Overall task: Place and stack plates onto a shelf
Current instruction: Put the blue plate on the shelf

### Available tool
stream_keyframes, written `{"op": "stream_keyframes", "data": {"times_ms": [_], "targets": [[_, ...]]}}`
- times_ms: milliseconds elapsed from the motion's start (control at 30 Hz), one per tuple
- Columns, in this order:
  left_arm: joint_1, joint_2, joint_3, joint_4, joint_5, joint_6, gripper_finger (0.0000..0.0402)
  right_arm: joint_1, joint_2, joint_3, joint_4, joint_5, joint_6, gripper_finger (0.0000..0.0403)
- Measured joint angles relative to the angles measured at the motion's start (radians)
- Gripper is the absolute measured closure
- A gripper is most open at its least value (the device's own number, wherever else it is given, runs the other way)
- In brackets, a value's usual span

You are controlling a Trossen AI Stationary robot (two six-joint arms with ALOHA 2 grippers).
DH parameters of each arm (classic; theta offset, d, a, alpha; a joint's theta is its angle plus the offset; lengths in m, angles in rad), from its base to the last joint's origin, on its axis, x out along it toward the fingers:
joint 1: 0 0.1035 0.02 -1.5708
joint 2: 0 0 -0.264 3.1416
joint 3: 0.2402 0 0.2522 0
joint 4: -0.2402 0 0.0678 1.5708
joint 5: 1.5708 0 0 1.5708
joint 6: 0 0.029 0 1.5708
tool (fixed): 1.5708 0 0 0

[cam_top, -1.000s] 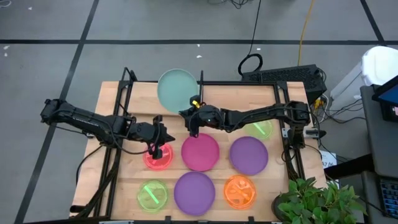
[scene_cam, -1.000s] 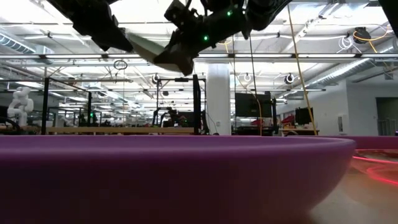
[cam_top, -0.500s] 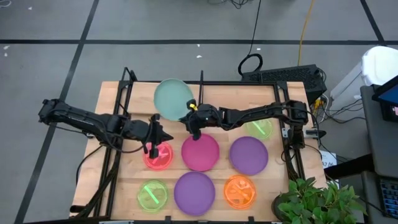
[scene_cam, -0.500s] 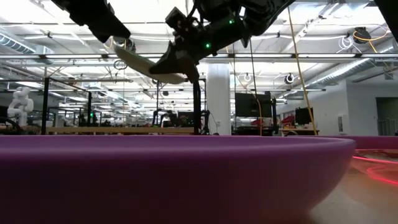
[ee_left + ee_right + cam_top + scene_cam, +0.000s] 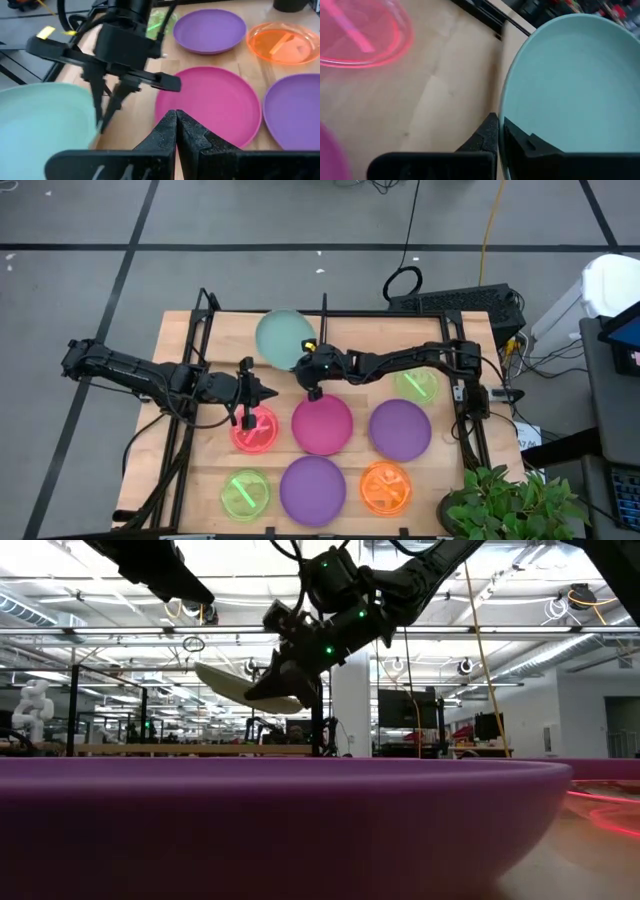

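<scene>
My right gripper (image 5: 308, 368) is shut on the pale teal plate (image 5: 282, 338) and carries it in the air near the table's far edge, beside an upright black post (image 5: 318, 715). In the low view the teal plate (image 5: 245, 688) hangs tilted. My left gripper (image 5: 266, 392) is shut and empty, hovering over the translucent red plate (image 5: 255, 432), which lies flat on the tabletop. The magenta plate (image 5: 322, 424) lies flat beside the red one. I cannot make out the shelf's board. My right gripper pinches the teal plate's rim (image 5: 506, 107) between its two fingers, one finger on the upper face and one under it. The fingers come at the rim slanting from the table's right. The plate is lifted clear of the table and tilted.
Two purple plates (image 5: 400, 428) (image 5: 312, 488), an orange plate (image 5: 386, 486) and two neon-green plates (image 5: 245, 493) (image 5: 418, 386) lie flat on the tabletop. Black frame rails (image 5: 190, 350) run along the table's left, right and far sides. A potted plant (image 5: 505, 505) stands at the near right corner.
My right gripper has come down with the teal plate, which now hangs lower beside the black post and lies flatter than before. My left gripper has stayed over the red plate.
</scene>
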Motion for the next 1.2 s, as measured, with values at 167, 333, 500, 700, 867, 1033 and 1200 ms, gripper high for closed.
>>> {"op": "stream_keyframes", "data": {"times_ms": [167,333,500,700,867,1033,1200], "targets": [[0.003,0.001,0.0,0.0,-0.045,0.019,0.0394,-0.02,0.0,0.0,-0.019,0.019,0.055,0.0403],[0.003,0.001,0.0,0.0,-0.077,0.019,0.0394,-0.024,0.01,0.0,-0.023,0.019,0.059,0.0401],[0.003,0.001,0.0,0.0,-0.077,0.018,0.0394,-0.031,0.026,0.0,-0.013,0.019,0.08,0.0395],[0.003,0.001,0.0,-0.001,-0.078,0.018,0.0394,-0.039,0.032,0.0,-0.014,0.022,0.084,0.0393],[0.003,0.001,0.0,-0.001,-0.078,0.017,0.0394,-0.045,0.04,0.0,-0.013,0.021,0.099,0.0393],[0.003,0.002,0.0,0.0,-0.078,0.015,0.0394,-0.057,0.05,0.0,-0.013,0.022,0.107,0.0392],[0.003,0.002,0.0,0.001,-0.078,0.015,0.0394,-0.064,0.069,0.0,-0.015,0.022,0.108,0.0392]]}}
